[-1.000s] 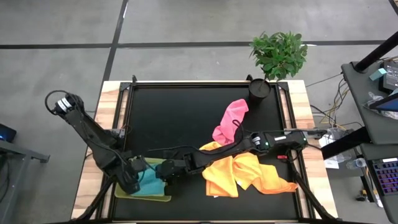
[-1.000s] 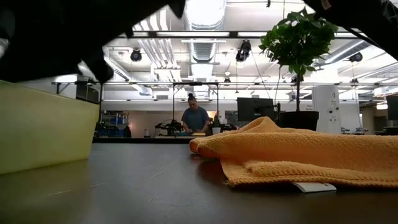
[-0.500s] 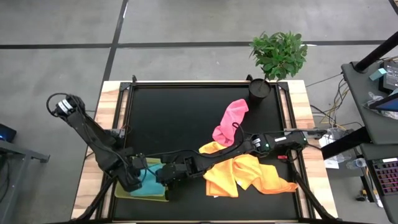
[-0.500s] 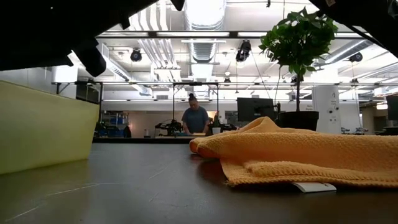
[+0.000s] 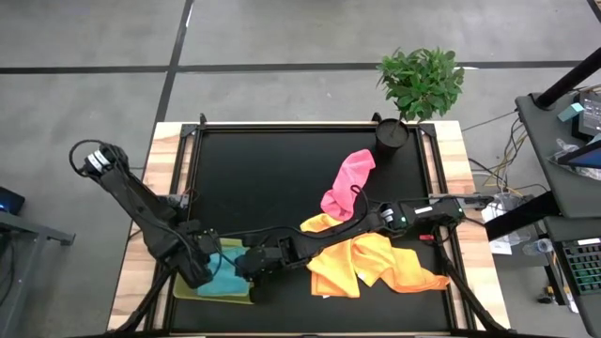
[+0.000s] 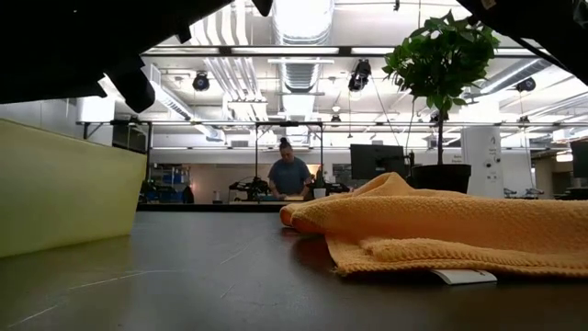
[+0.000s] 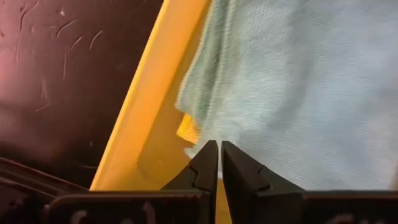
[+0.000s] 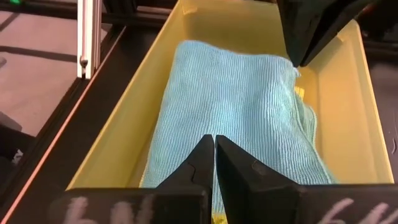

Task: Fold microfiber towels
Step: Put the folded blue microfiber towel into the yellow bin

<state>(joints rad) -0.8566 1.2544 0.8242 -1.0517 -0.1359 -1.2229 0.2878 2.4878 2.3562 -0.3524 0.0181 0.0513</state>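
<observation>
A folded light blue towel [image 8: 236, 112] lies flat in the tray at the table's front-left corner. The orange towel sprawls crumpled near the front-right edge, and a pink towel [image 5: 346, 183] lies bunched right of centre.

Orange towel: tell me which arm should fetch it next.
Right. Both tools hover shut over the blue towel in the tray, but the right arm already spans the orange towel.
</observation>
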